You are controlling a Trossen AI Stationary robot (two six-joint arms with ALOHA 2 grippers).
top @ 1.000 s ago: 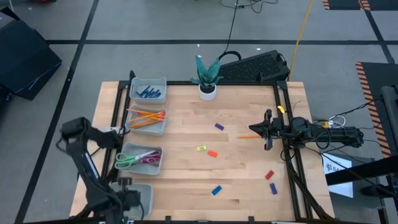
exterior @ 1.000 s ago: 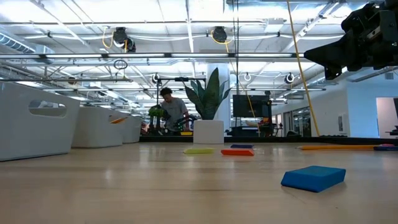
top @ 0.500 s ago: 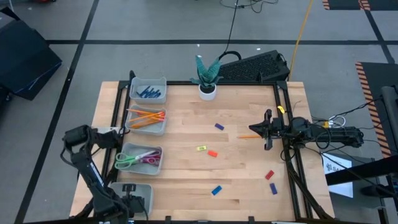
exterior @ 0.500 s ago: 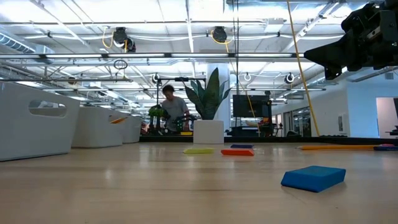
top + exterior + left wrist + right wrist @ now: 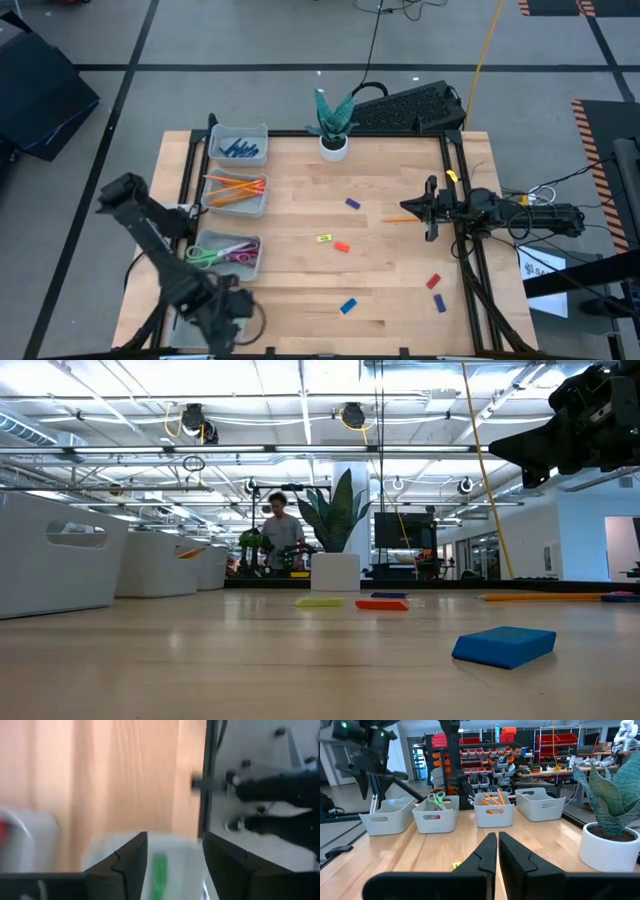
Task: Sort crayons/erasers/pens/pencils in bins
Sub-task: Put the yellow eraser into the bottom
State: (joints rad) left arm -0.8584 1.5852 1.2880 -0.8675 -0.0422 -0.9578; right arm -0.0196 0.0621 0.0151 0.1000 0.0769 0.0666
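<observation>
Four pale bins stand along the table's left side: pens [image 5: 240,149] in the far bin, orange pencils [image 5: 235,190] in the second, scissors [image 5: 222,256] in the third. My left arm covers most of the nearest bin [image 5: 186,318]. My left gripper [image 5: 228,312] hangs open over it, and the left wrist view shows a blurred green thing [image 5: 159,869] below the fingers. Erasers lie loose on the wood: purple [image 5: 352,203], yellow [image 5: 324,238], red [image 5: 342,246], blue [image 5: 348,306]. One pencil [image 5: 400,218] lies beside my right gripper [image 5: 431,208], which is shut above the table's right side.
A white plant pot [image 5: 333,146] stands at the far edge, a dark keyboard [image 5: 415,108] behind it. Two more erasers [image 5: 436,291] lie near the right rail. Black frame rails [image 5: 462,260] run along the left and right sides. The table's middle has erasers on it.
My left arm has swung: its elbow has gone toward the far edge, and the forearm now slants across the nearest bin. Its gripper has shifted a little toward the table's right. My right arm has kept still.
</observation>
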